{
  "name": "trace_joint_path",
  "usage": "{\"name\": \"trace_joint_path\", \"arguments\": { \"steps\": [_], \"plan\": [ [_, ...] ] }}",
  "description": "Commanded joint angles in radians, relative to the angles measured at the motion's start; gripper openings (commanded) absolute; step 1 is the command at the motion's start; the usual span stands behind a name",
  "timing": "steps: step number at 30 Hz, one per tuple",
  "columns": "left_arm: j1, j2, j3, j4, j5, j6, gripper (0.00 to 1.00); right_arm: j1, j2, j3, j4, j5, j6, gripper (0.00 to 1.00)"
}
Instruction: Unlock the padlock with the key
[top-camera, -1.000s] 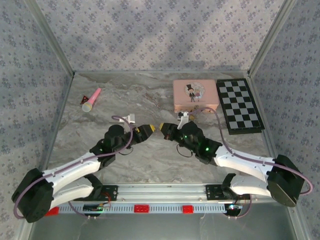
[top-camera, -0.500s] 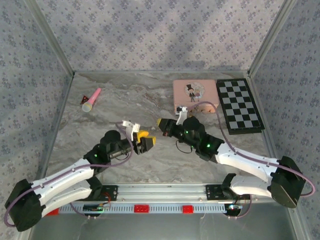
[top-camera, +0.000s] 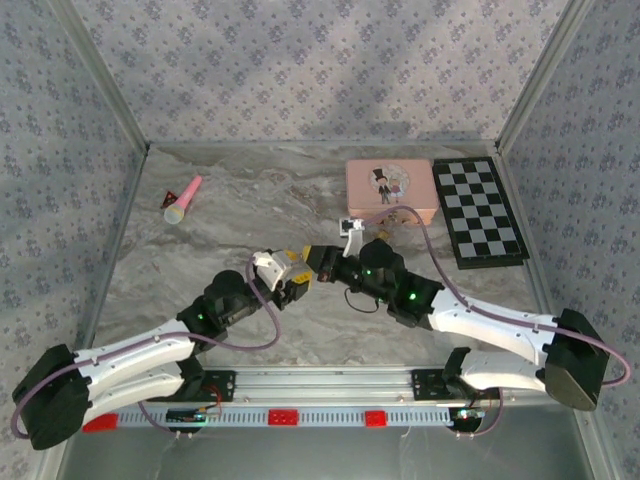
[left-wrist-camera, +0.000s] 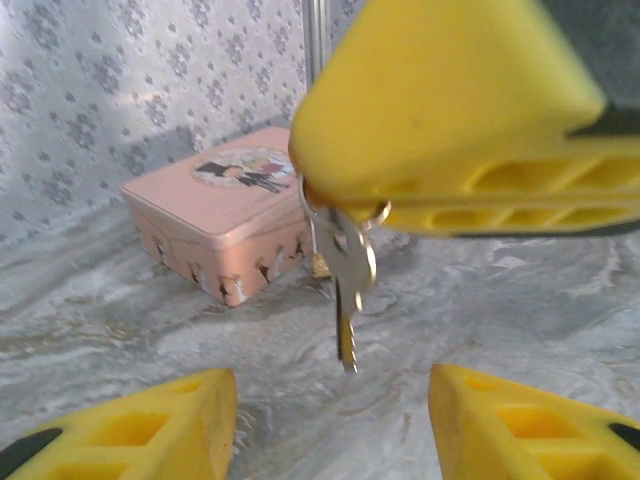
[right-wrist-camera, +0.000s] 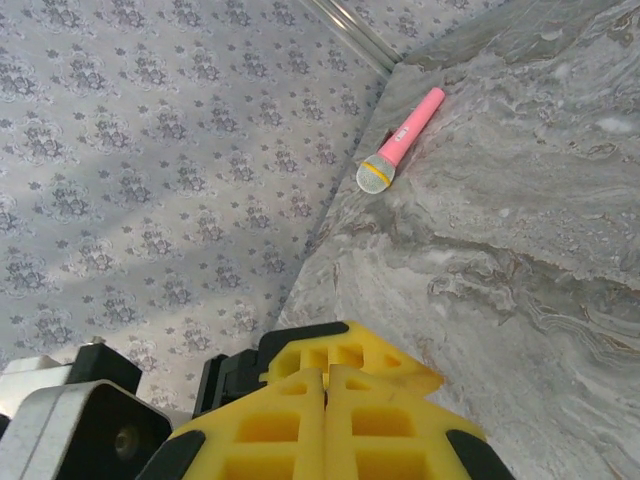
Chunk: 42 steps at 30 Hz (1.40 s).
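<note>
Right claw (right-wrist-camera: 325, 392) pinched tight, fingers flush together. Key (left-wrist-camera: 347, 275) dangles from its tips on small ring, blade down, clear of counter (left-wrist-camera: 520, 310). Left claw (left-wrist-camera: 330, 400) gaping, nothing between fingers. It sits just below hanging key, one tip either side, not touching. Pink tin (left-wrist-camera: 225, 215) behind key. Pink toy microphone (right-wrist-camera: 400, 140) lies well off on counter.
</note>
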Motion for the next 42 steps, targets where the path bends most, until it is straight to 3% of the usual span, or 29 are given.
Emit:
{"name": "trace_joint_path", "arguments": {
  "steps": [1,9,26,30,33,42],
  "plan": [
    [-0.004,0.012,0.002,0.106,-0.028,0.081,0.48,0.01,0.014,0.033,0.025,0.014,0.015,0.0],
    [0.003,0.003,-0.002,0.092,0.005,0.086,0.26,0.006,0.011,0.043,0.008,0.02,0.004,0.0],
    [0.043,-0.045,-0.018,0.08,0.045,0.041,0.19,0.002,0.03,0.055,-0.007,0.015,0.011,0.0],
    [0.047,-0.052,-0.018,0.075,0.052,0.039,0.13,0.006,0.037,0.058,-0.003,0.015,0.012,0.0],
    [0.055,-0.05,-0.009,0.048,0.077,0.042,0.04,0.008,0.037,0.059,-0.004,0.017,0.013,0.0],
    [0.06,-0.053,-0.014,0.042,0.087,0.041,0.0,0.008,0.033,0.054,-0.007,0.027,0.011,0.0]
  ]
}}
